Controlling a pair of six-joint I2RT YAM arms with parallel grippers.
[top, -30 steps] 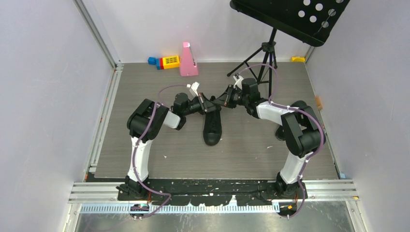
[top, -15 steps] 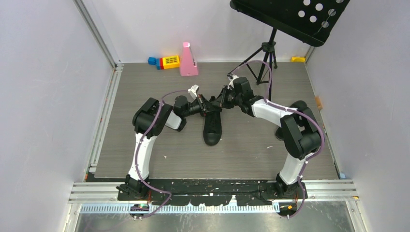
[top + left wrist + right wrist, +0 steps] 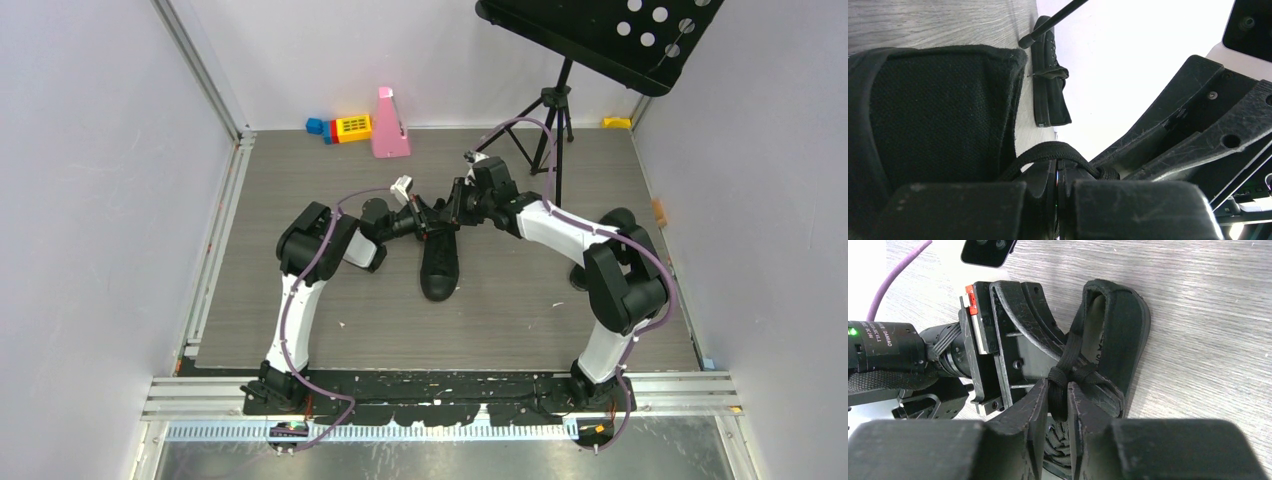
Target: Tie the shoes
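Observation:
A black canvas shoe lies mid-table, toe toward the arm bases. It shows in the left wrist view and the right wrist view. My left gripper is shut at the shoe's opening, and a black lace arches over its closed fingertips. My right gripper is opening around the knotted lace, right against the left gripper's fingers. A second black shoe lies at the right, mostly hidden behind my right arm in the top view.
A black tripod music stand stands at the back right, its tray overhanging. A pink metronome and coloured toy blocks sit by the back wall. A small yellow item is in the back right corner.
My right wrist has moved a little left and back, and the left arm has shifted slightly right. The two grippers now meet more closely over the shoe's opening. The shoe has not moved.

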